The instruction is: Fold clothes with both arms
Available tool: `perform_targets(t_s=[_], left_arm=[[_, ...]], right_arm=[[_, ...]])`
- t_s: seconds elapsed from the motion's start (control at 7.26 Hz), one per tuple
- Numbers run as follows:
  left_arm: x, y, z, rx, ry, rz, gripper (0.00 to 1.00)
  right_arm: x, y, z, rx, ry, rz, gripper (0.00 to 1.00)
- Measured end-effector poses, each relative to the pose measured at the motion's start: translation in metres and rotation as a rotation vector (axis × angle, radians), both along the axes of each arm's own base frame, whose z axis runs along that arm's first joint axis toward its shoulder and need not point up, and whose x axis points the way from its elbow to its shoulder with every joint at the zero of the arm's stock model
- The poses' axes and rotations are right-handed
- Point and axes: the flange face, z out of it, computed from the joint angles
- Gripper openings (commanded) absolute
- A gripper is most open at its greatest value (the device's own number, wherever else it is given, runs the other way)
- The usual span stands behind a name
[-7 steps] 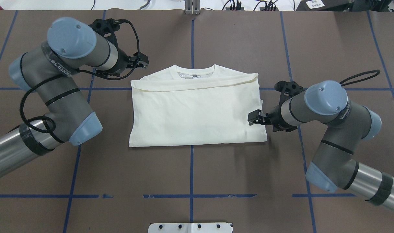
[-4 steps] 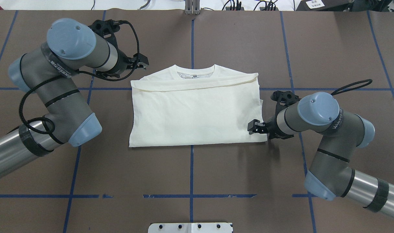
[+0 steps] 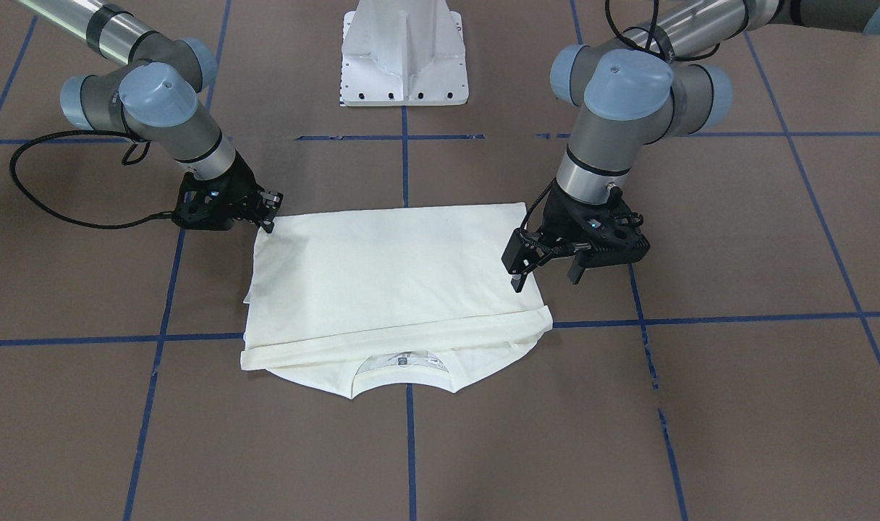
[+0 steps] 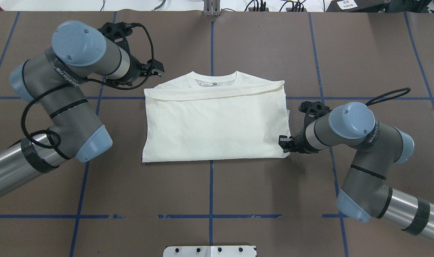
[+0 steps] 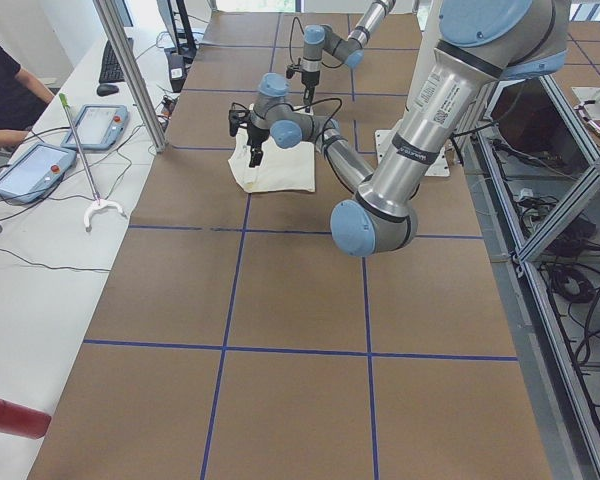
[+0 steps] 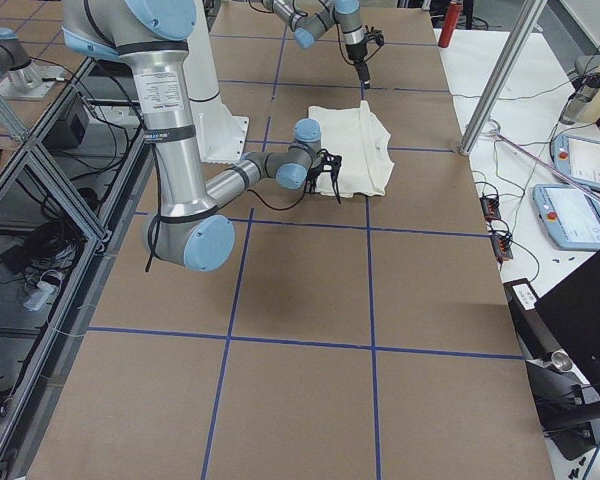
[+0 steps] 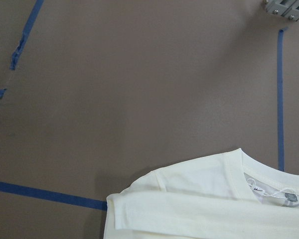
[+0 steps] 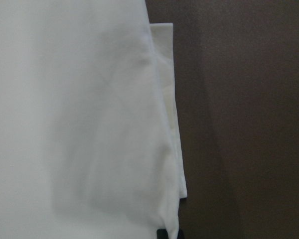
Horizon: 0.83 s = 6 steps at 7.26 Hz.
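- Targeting near right corner of cream-white long-sleeve T-shirt [image 4: 213,125] with black two-finger right gripper [image 4: 284,144]; shirt folded into a rectangle, flat mid brown blue-taped table [image 4: 274,196], collar on far side.
- Cannot tell if clamped on cloth or only touching.
- Hovering near far left corner with black two-finger left gripper [image 3: 546,277], spread wide, holding nothing.
- Should pinch all layers, lift both corners level, keep edges aligned.

L gripper [image 3: 546,281] jaws apart.
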Motion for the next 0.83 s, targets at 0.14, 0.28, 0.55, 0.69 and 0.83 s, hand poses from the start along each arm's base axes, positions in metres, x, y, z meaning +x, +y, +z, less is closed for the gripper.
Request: perform_targets(t_s=[0.14, 0.28, 0.55, 0.69, 0.83], left_arm=[[-0.001, 0.001, -0.001, 0.002, 0.002, 0.000, 1.00], [-0.001, 0.001, -0.003, 0.005, 0.005, 0.000, 1.00], [-0.008, 0.007, 0.001, 0.008, 0.007, -0.002, 1.00], [-0.013, 0.013, 0.004, 0.009, 0.008, -0.001, 1.00], [-0.014, 0.017, 0.004, 0.011, 0.011, 0.001, 1.00]], right_arm=[[0.008, 0.018, -0.001, 0.007, -0.008, -0.017, 0.00], [0.020, 0.057, -0.004, 0.014, -0.022, -0.063, 0.00], [0.040, 0.158, -0.020, -0.024, -0.057, -0.193, 0.06], [0.039, 0.200, -0.029, -0.063, -0.070, -0.254, 0.99], [0.037, 0.227, -0.035, -0.086, -0.076, -0.300, 1.00]])
